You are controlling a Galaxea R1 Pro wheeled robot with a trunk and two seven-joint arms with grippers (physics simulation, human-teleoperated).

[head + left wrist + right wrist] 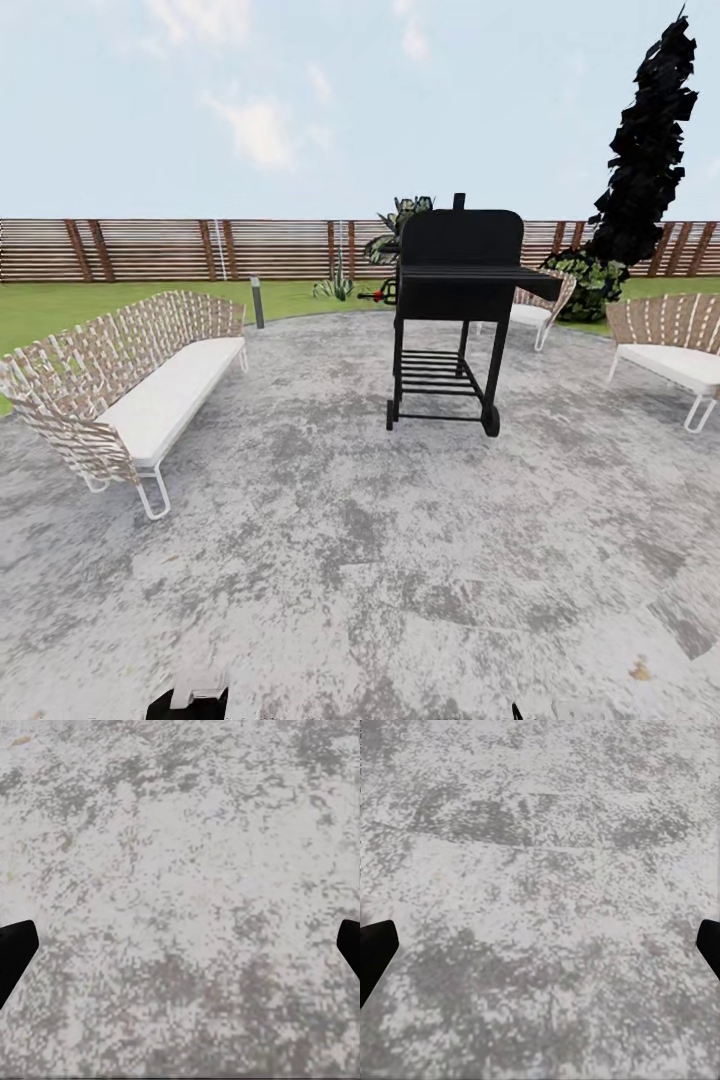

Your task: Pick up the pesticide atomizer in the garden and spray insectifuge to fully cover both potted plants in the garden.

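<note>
I stand on the round grey paved patio (360, 560) of the garden. The pesticide atomizer is out of view. Far off at the lawn's edge a small spiky green plant (335, 286) shows, its pot too small to make out. A leafy, pale-speckled plant (402, 222) pokes out behind the grill's left side. Whether these are the potted plants I cannot tell. My left gripper (180, 952) hangs open over bare paving, its dark fingertips (15, 952) far apart. My right gripper (540, 952) is open likewise, nothing between its fingertips (375, 952).
A black grill (455, 300) on a wheeled stand stands ahead at centre. A woven sofa (140, 385) lines the left; woven chairs sit at right (672, 345) and behind the grill (540, 305). Beyond are a grey bollard lamp (257, 302), a dark tree (645, 160) and a wood fence (160, 250).
</note>
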